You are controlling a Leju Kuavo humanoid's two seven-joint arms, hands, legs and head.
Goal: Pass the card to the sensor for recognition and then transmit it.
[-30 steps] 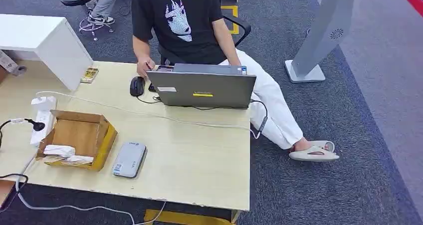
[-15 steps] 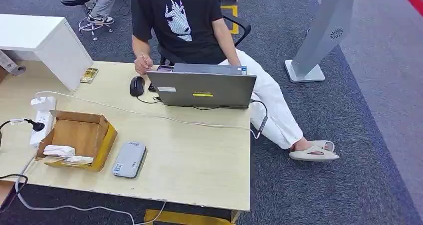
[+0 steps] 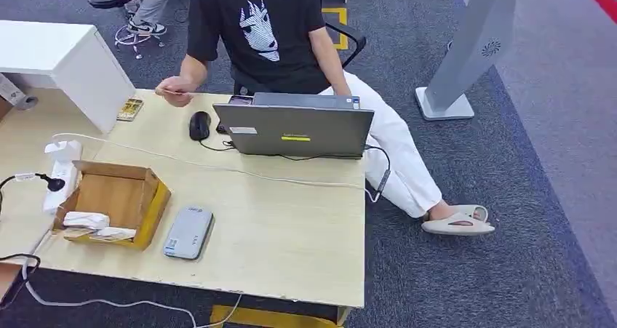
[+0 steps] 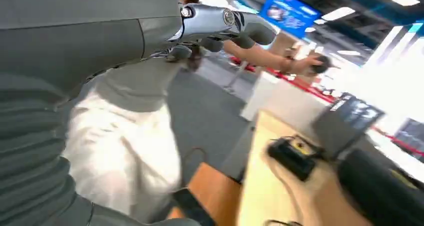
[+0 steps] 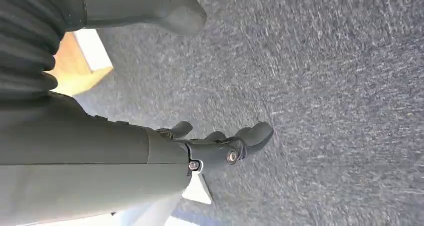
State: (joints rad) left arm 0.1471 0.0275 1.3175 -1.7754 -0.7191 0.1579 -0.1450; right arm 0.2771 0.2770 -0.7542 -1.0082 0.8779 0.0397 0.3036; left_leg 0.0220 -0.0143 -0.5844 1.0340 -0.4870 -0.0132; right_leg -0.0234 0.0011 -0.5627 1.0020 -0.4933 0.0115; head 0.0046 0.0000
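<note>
A person in a black T-shirt sits behind the laptop [image 3: 295, 128] and holds a thin card [image 3: 170, 91] edge-on in one hand over the table's far left part. The grey card reader [image 3: 188, 232] lies flat near the table's front edge, beside the cardboard box [image 3: 113, 197]. My left hand [image 4: 212, 25] is raised in the left wrist view, its fingers apart and holding nothing. My right hand [image 5: 217, 148] hangs above grey carpet, fingers loosely spread and empty.
A black mouse [image 3: 199, 125] lies left of the laptop, and a white cable [image 3: 218, 168] crosses the wooden table [image 3: 291, 233]. A power strip [image 3: 62, 169] sits at the left edge, a white cabinet [image 3: 69, 59] behind it. A grey stand [image 3: 473, 52] rises at the right.
The person's hand has lifted from beside the mouse and swung toward the table's far left, now holding the card out. Nothing on the table has moved.
</note>
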